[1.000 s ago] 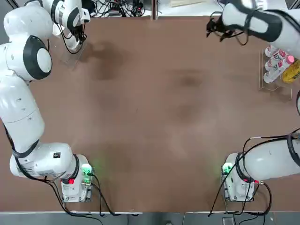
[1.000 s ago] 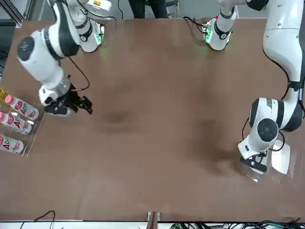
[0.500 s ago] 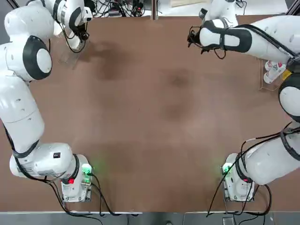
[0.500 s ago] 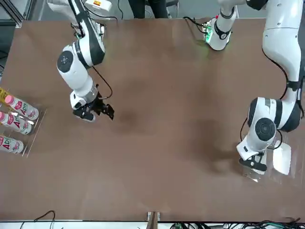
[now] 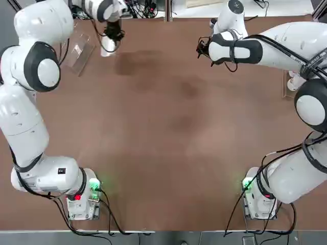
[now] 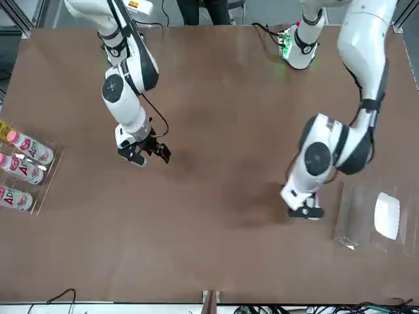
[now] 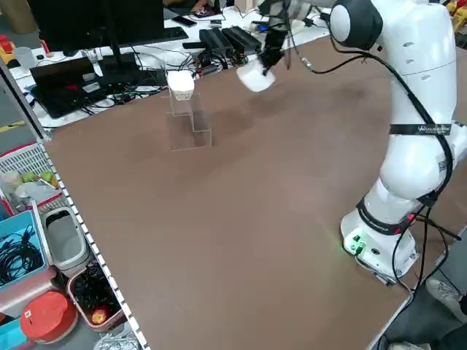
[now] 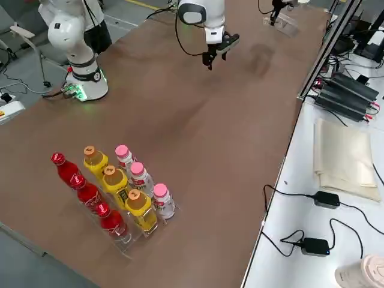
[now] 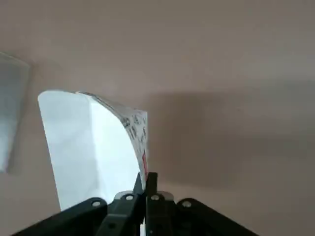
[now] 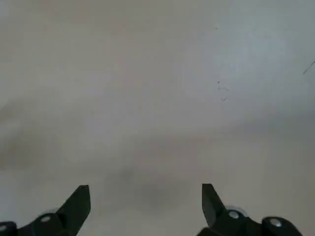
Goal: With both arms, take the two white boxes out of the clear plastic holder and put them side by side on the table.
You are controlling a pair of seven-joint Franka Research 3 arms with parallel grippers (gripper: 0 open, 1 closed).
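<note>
Only unreadable print on white box [image 9: 93,142]

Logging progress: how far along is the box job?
Done: one small white box is out of the clear acrylic holder. In hand: the left gripper carries it, jaws shut. Left: the second white box in the holder; right gripper open, empty; nothing placed yet.

Beyond the brown bench [image 7: 219,219] runs a white side counter [image 8: 336,198] strewn with black power bricks [image 8: 327,199], cables and a folded beige cloth [image 8: 345,157]. On the same side of the room, dark monitors [image 7: 95,25] stand behind a tangle of wires. Along the grey floor [image 7: 14,124] sit a white basket [image 7: 29,171], a blue bin of cords [image 7: 22,248] and a red lid [image 7: 44,317]. A rack of red, yellow and pink-capped bottles [image 8: 114,192] stands on the bench.
</note>
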